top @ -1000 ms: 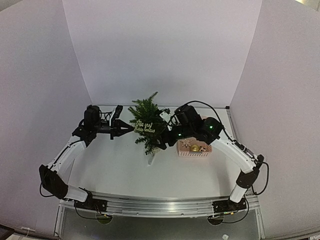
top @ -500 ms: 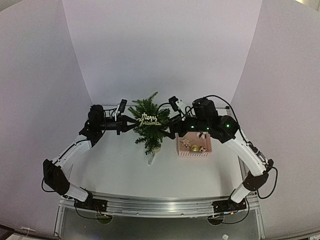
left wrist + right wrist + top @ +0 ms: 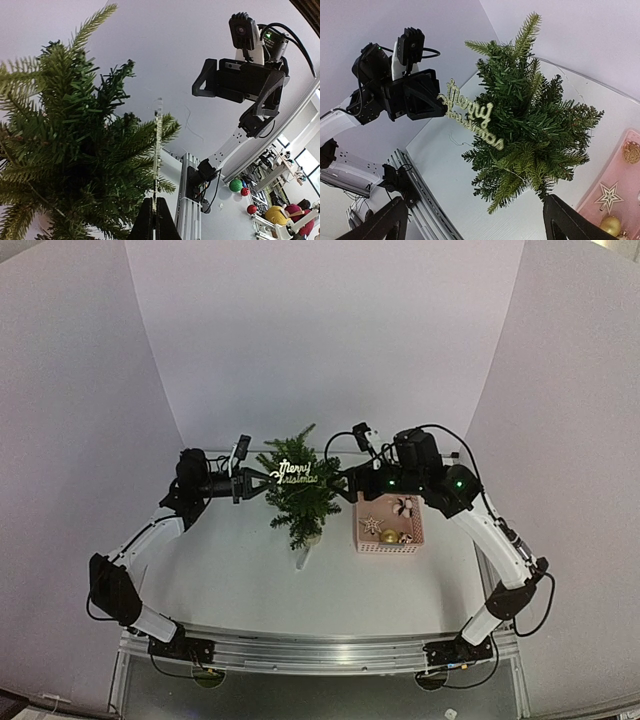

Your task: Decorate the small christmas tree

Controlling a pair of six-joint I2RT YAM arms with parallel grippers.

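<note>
The small christmas tree (image 3: 300, 502) stands upright mid-table, dark green and bushy. A gold glitter "Merry Christmas" sign (image 3: 297, 476) lies against its upper branches. My left gripper (image 3: 262, 486) is shut on the sign's left end, just left of the tree. In the left wrist view the sign (image 3: 158, 150) shows edge-on, rising from the pinched fingertips beside the tree (image 3: 65, 150). My right gripper (image 3: 346, 480) hangs open just right of the tree, holding nothing. Its view shows the tree (image 3: 540, 125), the sign (image 3: 472, 117) and the left gripper (image 3: 440, 102).
A pink basket (image 3: 391, 545) sits right of the tree, holding a star (image 3: 609, 195), a gold ball (image 3: 610, 225) and other ornaments. A metal rail (image 3: 320, 650) runs along the near table edge. White walls close in the back and sides.
My left gripper has carried the sign up and to the right onto the tree's upper branches. The right arm has pulled back from the tree's lower front, up and to the right, uncovering the basket.
</note>
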